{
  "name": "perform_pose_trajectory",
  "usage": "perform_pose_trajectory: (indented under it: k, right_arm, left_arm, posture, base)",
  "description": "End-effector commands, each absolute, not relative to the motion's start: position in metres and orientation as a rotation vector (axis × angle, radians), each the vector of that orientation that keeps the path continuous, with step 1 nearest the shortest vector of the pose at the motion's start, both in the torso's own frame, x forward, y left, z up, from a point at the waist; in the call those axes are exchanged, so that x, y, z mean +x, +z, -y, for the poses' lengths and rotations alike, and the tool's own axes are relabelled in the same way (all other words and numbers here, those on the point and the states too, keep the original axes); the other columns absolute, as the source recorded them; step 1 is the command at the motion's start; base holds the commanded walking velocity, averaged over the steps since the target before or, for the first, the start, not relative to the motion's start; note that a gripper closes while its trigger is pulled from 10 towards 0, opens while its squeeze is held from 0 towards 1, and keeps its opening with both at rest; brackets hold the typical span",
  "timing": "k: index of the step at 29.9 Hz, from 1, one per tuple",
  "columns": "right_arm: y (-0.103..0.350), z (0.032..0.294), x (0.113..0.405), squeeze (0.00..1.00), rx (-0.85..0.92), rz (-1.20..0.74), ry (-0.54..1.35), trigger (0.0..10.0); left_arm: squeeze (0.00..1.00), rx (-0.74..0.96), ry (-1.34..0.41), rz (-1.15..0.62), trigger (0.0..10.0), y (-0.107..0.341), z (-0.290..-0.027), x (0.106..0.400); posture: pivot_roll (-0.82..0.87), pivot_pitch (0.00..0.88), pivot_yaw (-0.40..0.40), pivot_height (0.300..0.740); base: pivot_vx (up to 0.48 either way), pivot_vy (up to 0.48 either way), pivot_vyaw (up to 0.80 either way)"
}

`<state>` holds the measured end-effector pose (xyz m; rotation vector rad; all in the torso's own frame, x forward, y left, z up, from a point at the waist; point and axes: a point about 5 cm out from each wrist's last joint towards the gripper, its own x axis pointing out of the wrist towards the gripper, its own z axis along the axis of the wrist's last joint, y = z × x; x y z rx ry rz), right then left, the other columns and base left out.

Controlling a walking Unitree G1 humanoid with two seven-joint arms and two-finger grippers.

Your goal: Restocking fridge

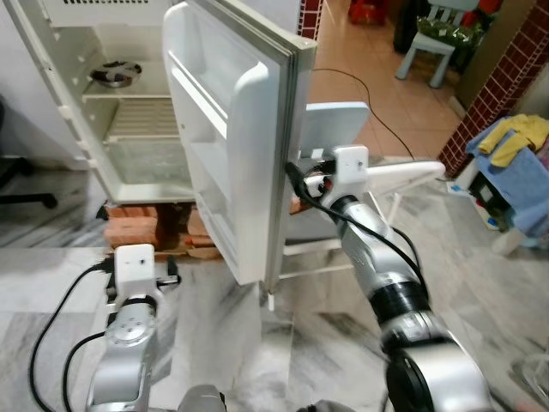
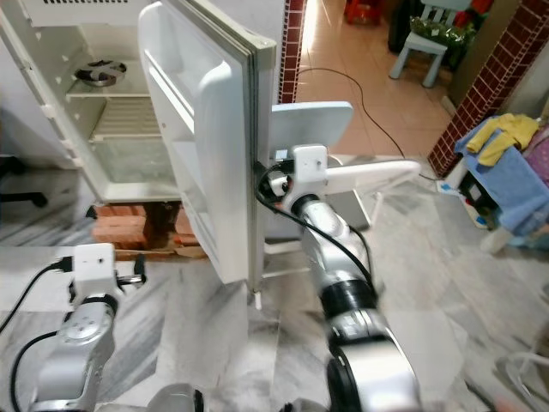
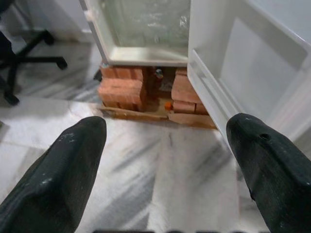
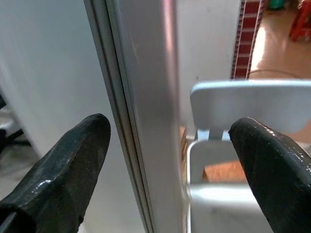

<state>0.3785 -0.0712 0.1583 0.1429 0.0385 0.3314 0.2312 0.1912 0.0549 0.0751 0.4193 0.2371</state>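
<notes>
Fridge [image 1: 129, 129] at 11 o'clock, door [image 1: 232, 146] swung wide. Right tool [image 4: 167, 145] spread, straddling door's free edge. Left tool [image 3: 167, 145] released, low over floor. Judged stiff, smooth, hinge-swung; best gripped there.

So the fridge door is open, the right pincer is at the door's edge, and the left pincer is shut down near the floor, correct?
Not quite. The left pincer is open, its fingers wide apart in the left wrist view. The fridge door is open, and the right pincer straddles its edge.
</notes>
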Motion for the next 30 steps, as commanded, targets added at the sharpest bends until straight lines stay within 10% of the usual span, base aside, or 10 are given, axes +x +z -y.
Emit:
perform_pose_trajectory:
  k: [1,13,21,30]
  right_arm:
    - [0.162,0.069,0.382,0.00,0.162,-0.028,0.316,10.0]
    - [0.189,0.032,0.384,0.00,0.393,0.038,0.609,10.0]
    - [0.222,-0.028,0.308,0.00,0.722,0.099,1.397,10.0]
    - [0.166,0.004,0.313,0.00,0.523,-0.049,1.237,10.0]
  left_arm:
    - [0.00,0.079,0.246,-0.421,10.0,0.058,-0.192,0.229]
    - [0.00,0.075,0.213,-0.444,10.0,0.058,-0.190,0.215]
    - [0.00,0.124,0.152,-0.424,10.0,0.063,-0.186,0.225]
    - [0.00,0.143,0.106,-0.424,10.0,0.061,-0.181,0.228]
  posture:
    - [0.21,0.059,-0.075,0.740]
    - [0.26,0.068,-0.101,0.740]
    - [0.25,0.062,-0.085,0.740]
    - [0.22,0.055,-0.068,0.740]
  base:
    - [0.000,0.000,0.00]
    - [0.000,0.000,0.00]
    - [0.000,0.000,0.00]
    - [0.000,0.000,0.00]
